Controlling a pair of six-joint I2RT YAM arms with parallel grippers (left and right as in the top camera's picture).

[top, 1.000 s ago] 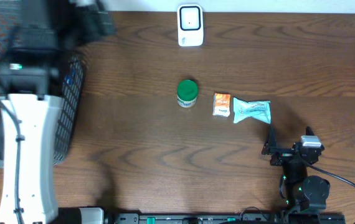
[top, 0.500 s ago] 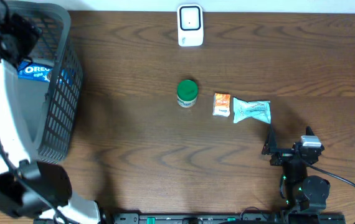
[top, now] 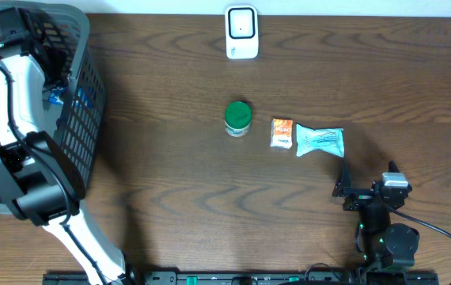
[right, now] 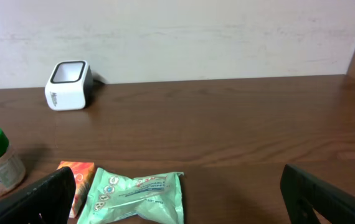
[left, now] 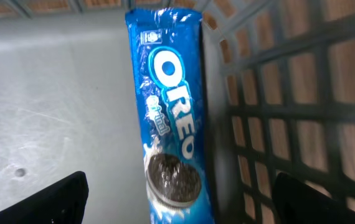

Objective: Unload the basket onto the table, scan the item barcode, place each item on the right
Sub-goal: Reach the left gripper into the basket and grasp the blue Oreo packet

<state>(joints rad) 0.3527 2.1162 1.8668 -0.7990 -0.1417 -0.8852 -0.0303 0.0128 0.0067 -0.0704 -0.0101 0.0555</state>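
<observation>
Left gripper (left: 180, 205) hangs released inside the basket (left: 277, 93), over the cookie pack (left: 168, 106) lying along the basket's wall; right gripper (right: 184, 196), far from the basket, is released too

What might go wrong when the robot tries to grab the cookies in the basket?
1. The Oreo pack lies right against the basket's mesh wall, so one finger of the open left gripper may snag the mesh instead of getting round the pack.
2. The wrapper looks glossy, so it might slip out on the lift.
3. No barcode shows on the face turned up, so the pack may need turning before the white scanner can read it.
</observation>
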